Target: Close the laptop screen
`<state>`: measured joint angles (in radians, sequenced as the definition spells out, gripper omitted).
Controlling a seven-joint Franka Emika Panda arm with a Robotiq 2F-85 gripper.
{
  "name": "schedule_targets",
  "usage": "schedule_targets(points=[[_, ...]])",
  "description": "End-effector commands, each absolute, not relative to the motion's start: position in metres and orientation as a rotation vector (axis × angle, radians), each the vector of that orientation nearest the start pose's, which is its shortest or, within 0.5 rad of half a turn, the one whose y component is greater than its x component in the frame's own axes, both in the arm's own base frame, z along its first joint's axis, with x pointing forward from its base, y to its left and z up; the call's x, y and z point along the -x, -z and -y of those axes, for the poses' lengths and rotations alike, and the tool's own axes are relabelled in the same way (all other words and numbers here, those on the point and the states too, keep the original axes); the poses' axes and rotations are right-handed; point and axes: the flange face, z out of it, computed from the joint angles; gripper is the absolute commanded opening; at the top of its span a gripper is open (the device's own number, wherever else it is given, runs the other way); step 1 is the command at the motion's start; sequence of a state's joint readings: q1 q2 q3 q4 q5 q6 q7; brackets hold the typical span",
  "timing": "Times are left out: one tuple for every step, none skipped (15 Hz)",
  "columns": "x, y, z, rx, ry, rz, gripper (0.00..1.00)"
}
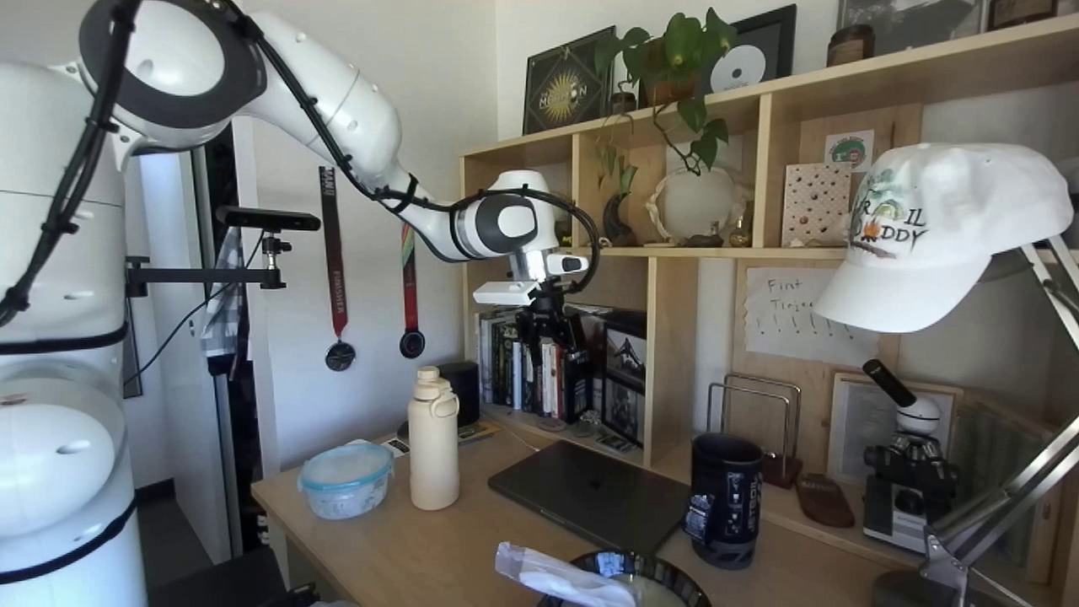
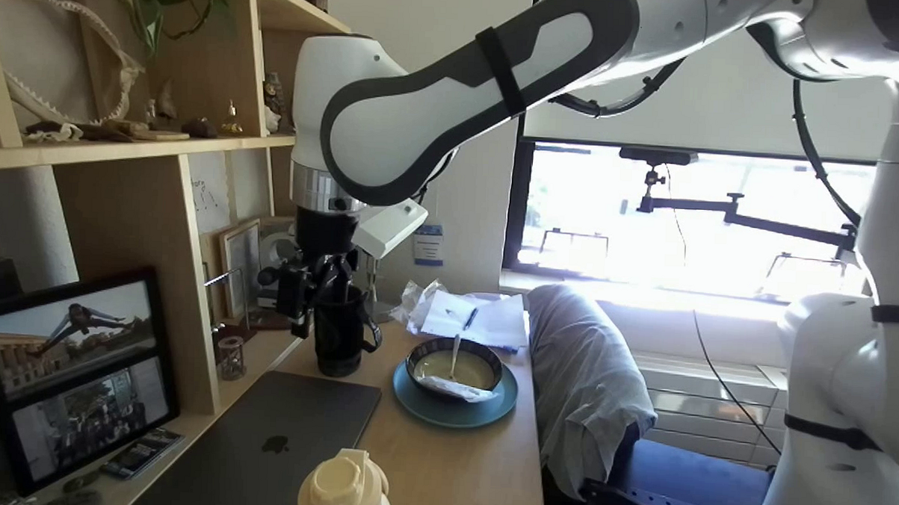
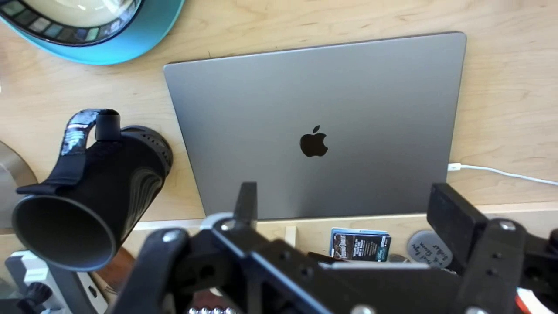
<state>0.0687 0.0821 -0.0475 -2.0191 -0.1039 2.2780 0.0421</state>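
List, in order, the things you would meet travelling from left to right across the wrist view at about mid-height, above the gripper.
Round metallic object cut off by the left edge → black mug → closed laptop → white cable.

Laptop screen (image 2: 252, 444) closed flat; bowl (image 2: 427, 350) on plate (image 2: 455, 416).

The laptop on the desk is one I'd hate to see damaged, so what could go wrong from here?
The laptop already lies shut, so pressing down to close it again might strain it.
The black mug stands close beside it, so the open fingers might tip it over on the way down.
A white cable is plugged into the laptop's side, so a sideways push could strain the plug.
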Motion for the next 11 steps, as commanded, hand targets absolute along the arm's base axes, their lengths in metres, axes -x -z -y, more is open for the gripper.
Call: schedule_targets(points=[[-0.5740, -0.4479, -0.0115, 3.230, 0.263, 0.092, 1.00], [-0.5723, -0.4506, -0.0122, 3.232, 0.261, 0.092, 1.00], [-0.5711, -0.4524, -0.0132, 3.234, 0.263, 0.094, 1.00], [-0.5700, -0.4540, -0.0148, 3.234, 0.268, 0.102, 1.00], [-0.5792, -0.4456, -0.0145, 3.219, 0.282, 0.082, 1.00], [-0.5787, -0.4471, -0.0153, 3.218, 0.284, 0.084, 1.00], [-0.5784, -0.4478, -0.0157, 3.218, 0.284, 0.086, 1.00], [-0.5783, -0.4479, -0.0159, 3.218, 0.284, 0.086, 1.00], [-0.5783, -0.4478, -0.0159, 3.219, 0.283, 0.086, 1.00], [-0.5782, -0.4477, -0.0158, 3.219, 0.282, 0.086, 1.00], [-0.5782, -0.4477, -0.0158, 3.219, 0.282, 0.086, 1.00]])
